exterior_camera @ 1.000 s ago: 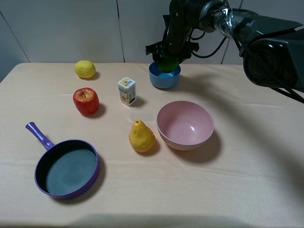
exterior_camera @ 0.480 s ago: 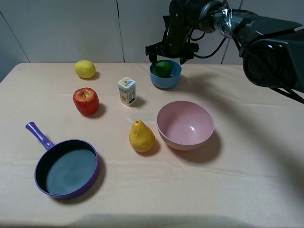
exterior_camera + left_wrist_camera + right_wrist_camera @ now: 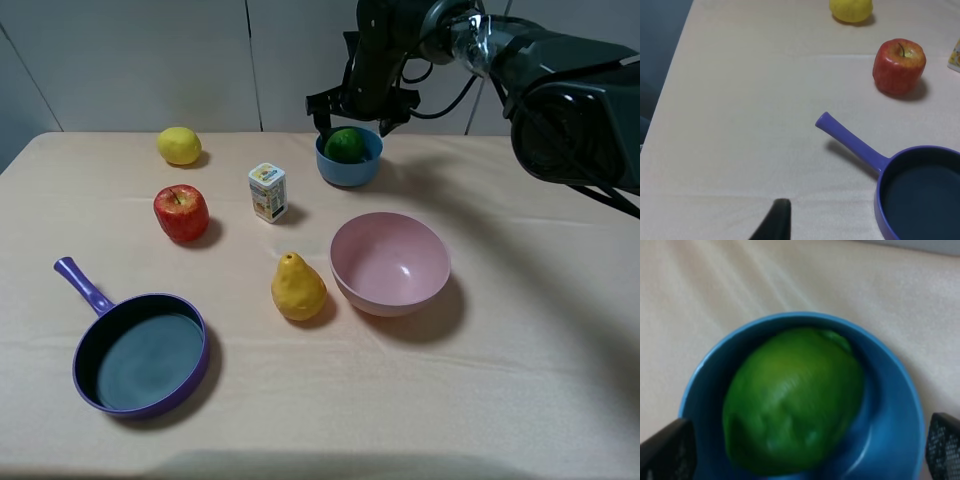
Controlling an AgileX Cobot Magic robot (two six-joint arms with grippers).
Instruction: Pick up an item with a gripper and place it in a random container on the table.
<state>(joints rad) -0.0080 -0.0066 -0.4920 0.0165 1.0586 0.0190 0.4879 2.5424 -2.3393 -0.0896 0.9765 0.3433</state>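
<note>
The dark-green lime lies inside the small blue bowl at the back of the beige table. My right gripper hangs just above the bowl, open and empty, with its fingers spread to both sides. In the right wrist view the lime fills the blue bowl, with my right gripper straddling it and one black fingertip at each lower corner. Of the left gripper only one black fingertip shows, over bare cloth.
A yellow lemon, a red apple and a small carton stand left of the blue bowl. A yellow pear and a pink bowl sit in the middle. A purple pan lies front left.
The right gripper held the lime low over the blue bowl a second ago. It has let go, the lime now rests in the bowl, and the gripper has opened wider.
</note>
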